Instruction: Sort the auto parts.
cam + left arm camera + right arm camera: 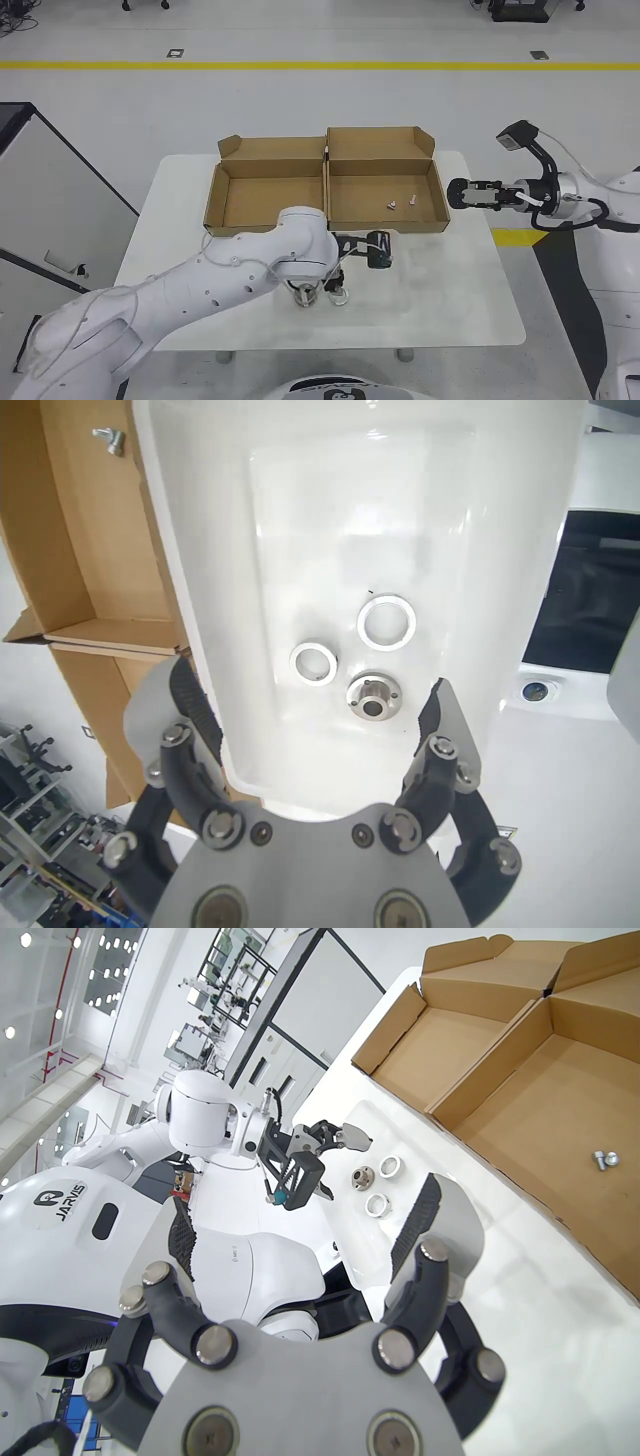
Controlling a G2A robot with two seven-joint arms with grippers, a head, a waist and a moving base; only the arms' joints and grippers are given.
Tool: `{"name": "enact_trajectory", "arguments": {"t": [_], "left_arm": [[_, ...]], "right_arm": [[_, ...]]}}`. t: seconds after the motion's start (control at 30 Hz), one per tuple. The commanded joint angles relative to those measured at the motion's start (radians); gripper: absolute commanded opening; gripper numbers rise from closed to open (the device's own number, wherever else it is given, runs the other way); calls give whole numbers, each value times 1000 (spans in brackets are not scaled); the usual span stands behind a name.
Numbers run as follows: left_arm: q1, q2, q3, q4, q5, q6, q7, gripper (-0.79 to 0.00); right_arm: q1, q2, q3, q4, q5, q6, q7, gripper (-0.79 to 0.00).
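While the left hand (312,675) gapes, the hub (374,701) lies just ahead.

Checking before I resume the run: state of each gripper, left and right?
Left gripper: open, holding nothing.
Right gripper: open, holding nothing.

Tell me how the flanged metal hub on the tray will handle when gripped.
The flanged hub looks like solid machined metal, so it is probably stiff and heavy for its size. Sitting flat, bore up, with a wide flange, it should slide rather than roll if pushed. Its shiny finish may be slippery.
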Motion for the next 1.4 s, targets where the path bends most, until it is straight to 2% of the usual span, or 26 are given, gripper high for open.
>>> {"name": "enact_trajectory", "arguments": {"t": [0.0,0.63,1.23,1.37], "left_arm": [[0,-5,13,14,-1,-4,4,0],[-2,-62,71,146,-22,-31,50,0],[0,-62,73,146,0,-28,61,0],[3,-68,81,157,-4,-21,25,0]], "right_arm": [[0,0,0,0,0,0,0,0],[0,0,0,0,0,0,0,0],[0,0,0,0,0,0,0,0],[0,0,0,0,0,0,0,0]]}}
